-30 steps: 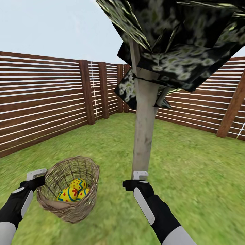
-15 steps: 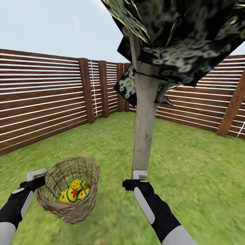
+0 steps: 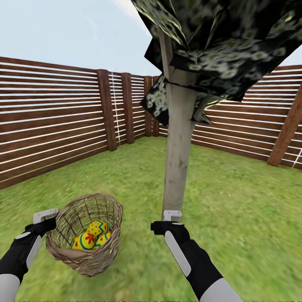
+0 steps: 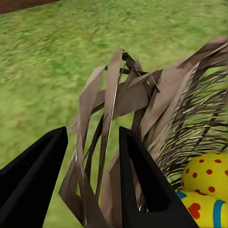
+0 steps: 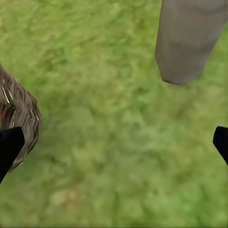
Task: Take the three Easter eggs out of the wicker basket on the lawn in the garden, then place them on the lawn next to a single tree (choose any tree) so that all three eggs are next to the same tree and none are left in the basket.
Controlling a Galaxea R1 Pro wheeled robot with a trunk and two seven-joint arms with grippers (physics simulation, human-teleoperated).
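Observation:
The brown wicker basket hangs tilted just above the lawn, its rim strands clamped between the black fingers of my left gripper. That gripper sits at the basket's left edge in the head view. Three yellow Easter eggs with blue bands and red marks lie inside it, two of them showing as eggs in the left wrist view. My right gripper is open and empty over the grass, its fingers spread wide, close to the foot of the tree's grey-beige trunk, also seen as the trunk.
A brown slatted wooden fence closes the garden on the left and at the back right. Dark mottled foliage hangs overhead. Open grass spreads around the trunk, and the basket's side shows beside my right gripper.
The head view has shifted slightly, so the foliage and fence sit a little differently. The eggs have settled a bit inside the basket. Both arms hold their places.

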